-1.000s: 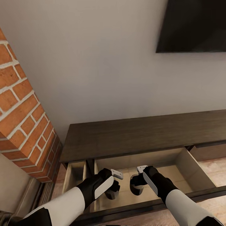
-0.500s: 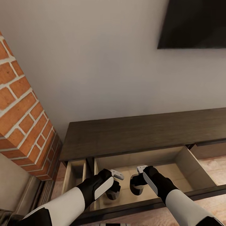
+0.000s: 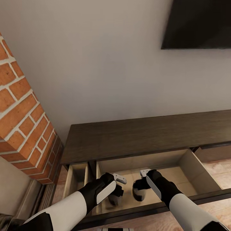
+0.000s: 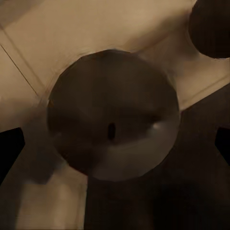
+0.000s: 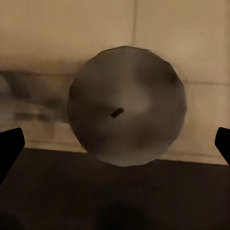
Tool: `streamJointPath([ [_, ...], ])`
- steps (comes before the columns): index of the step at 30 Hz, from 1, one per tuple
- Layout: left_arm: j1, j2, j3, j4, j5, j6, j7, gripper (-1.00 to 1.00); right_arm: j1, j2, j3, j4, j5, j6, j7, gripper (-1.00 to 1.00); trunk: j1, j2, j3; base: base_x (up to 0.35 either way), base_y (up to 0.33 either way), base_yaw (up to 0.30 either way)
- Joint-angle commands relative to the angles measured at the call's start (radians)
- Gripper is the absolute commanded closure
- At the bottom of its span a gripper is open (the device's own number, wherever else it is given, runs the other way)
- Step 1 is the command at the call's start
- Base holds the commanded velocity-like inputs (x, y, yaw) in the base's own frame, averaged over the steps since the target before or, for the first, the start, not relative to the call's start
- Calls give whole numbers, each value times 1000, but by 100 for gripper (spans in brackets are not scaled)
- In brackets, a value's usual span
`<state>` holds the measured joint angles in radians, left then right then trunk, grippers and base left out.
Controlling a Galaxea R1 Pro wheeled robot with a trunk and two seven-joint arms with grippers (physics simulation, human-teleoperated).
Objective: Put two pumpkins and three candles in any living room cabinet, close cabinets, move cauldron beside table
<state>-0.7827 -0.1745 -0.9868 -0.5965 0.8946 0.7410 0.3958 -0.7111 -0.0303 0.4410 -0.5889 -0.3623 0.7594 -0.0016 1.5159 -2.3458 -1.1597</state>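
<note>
The long dark-brown cabinet (image 3: 134,138) stands against the wall with its wide drawer (image 3: 190,166) pulled out, pale beige inside. Two candles stand upright on the drawer floor, one (image 3: 114,201) under my left gripper (image 3: 116,193) and one (image 3: 138,195) under my right gripper (image 3: 139,187). From straight above, the left wrist view shows its candle's round top (image 4: 112,127), with the other candle (image 4: 211,28) at the edge. The right wrist view shows its candle top (image 5: 127,105). Both grippers are open, fingertips (image 4: 9,148) (image 5: 10,146) well clear of the candles' sides. The pumpkins and the third candle are out of view.
A narrow drawer (image 3: 75,178) to the left is also pulled out. A brick pillar (image 3: 22,118) rises at the left, close to the cabinet's end. A dark screen (image 3: 199,22) hangs on the wall above. The open drawer's front rail (image 3: 160,210) crosses under my forearms.
The head view tilted slightly a second ago. Both arms have stayed almost still over the candles in the drawer.
</note>
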Motion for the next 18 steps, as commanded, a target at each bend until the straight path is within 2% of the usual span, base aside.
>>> streamJointPath([
  [1, -1, 0, -4, 0, 10, 0, 9, -100, -1, -1, 6, -2, -1, 4, 0, -100, 0, 0, -1, 0, 0, 0],
  [15, -1, 0, -4, -4, 12, -2, 9, -100, -1, -2, 6, -2, -1, 3, 0, -100, 0, 0, -1, 0, 0, 0],
  [18, -2, 0, -1, -45, 11, 1, 13, -100, 1, -9, 5, -30, -1, 3, -1, -100, 0, 0, -1, 0, 0, 0],
])
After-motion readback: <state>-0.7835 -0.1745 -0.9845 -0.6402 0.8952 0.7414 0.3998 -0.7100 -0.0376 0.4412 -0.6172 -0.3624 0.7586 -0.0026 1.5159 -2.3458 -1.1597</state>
